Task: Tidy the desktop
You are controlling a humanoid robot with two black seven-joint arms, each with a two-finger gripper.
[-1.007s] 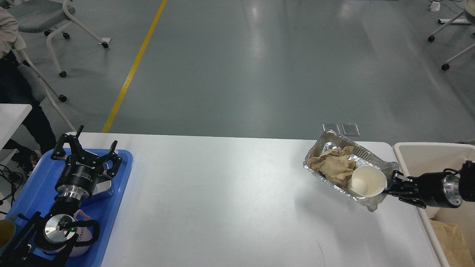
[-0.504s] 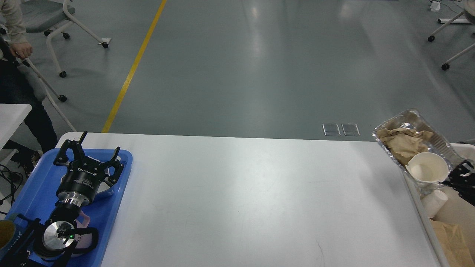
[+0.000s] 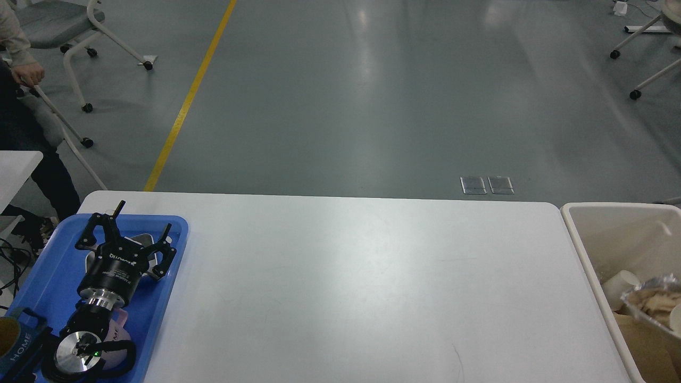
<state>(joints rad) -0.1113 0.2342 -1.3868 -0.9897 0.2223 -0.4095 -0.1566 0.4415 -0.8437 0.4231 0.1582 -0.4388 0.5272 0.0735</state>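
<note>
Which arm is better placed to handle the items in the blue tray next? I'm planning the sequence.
The left. Its open gripper hangs right over the blue tray at the desktop's left end. The right arm is out of view; the beige bin stands at the far right.

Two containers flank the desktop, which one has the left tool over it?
The blue tray at the desktop's left end: the left tool hangs open above it. The beige bin at the right end holds the foil tray and a paper cup; no tool shows there.
</note>
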